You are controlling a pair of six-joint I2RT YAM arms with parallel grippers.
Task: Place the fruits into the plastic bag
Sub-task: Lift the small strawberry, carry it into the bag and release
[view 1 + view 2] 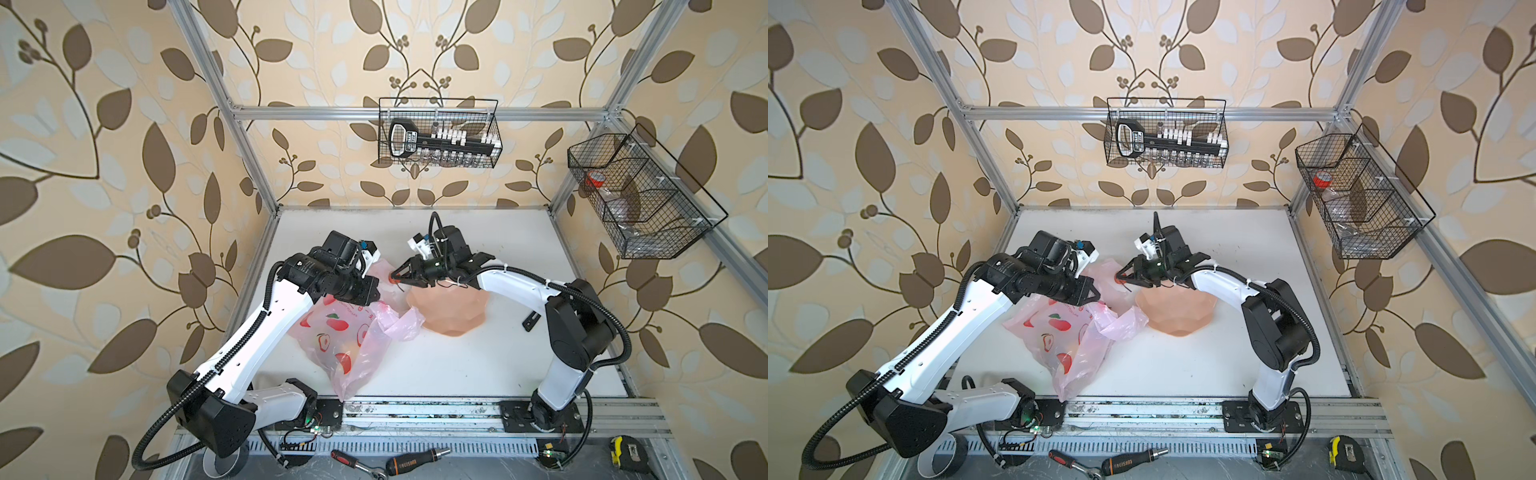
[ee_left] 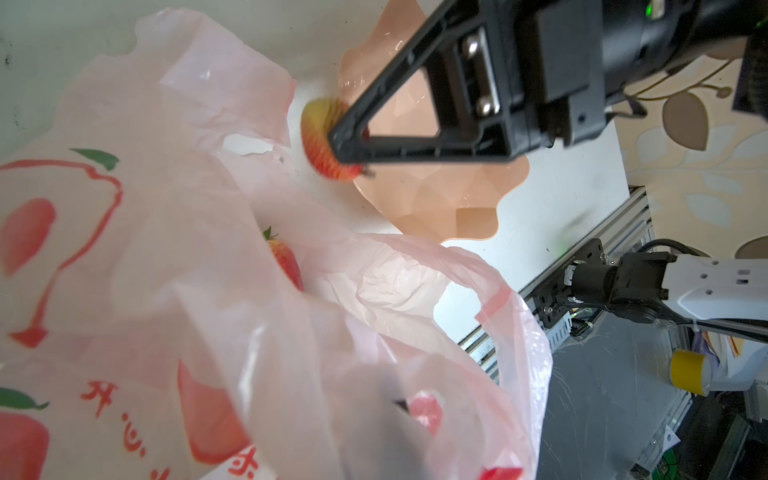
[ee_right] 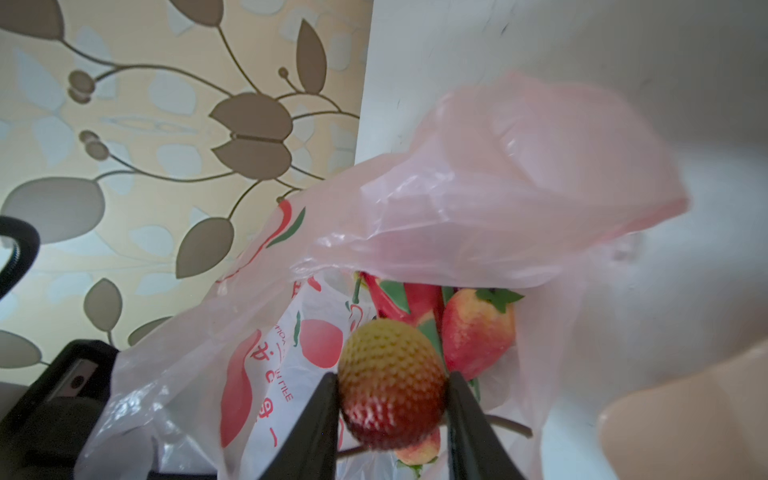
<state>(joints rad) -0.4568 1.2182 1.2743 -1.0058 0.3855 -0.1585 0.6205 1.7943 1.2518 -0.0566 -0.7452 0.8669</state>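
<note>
The pink plastic bag (image 1: 345, 340) (image 1: 1067, 336) lies on the left of the white table, its mouth lifted towards the bowl. My left gripper (image 1: 372, 293) (image 1: 1094, 294) is shut on the bag's upper edge; in the left wrist view the bag (image 2: 208, 291) covers its jaws. My right gripper (image 3: 392, 377) (image 1: 395, 277) is shut on a small bumpy red-and-yellow fruit (image 3: 390, 382) (image 2: 320, 137), held just in front of the bag's mouth. Inside the bag lie a strawberry (image 3: 473, 328) (image 2: 286, 262) and a red dragon fruit with green scales (image 3: 415, 303).
A peach-coloured scalloped bowl (image 1: 453, 311) (image 1: 1179, 311) stands right of the bag, under my right wrist. Two wire baskets (image 1: 438, 133) (image 1: 640, 195) hang on the walls. A screwdriver (image 1: 415, 459) and a tape measure (image 1: 625, 451) lie beyond the front rail.
</note>
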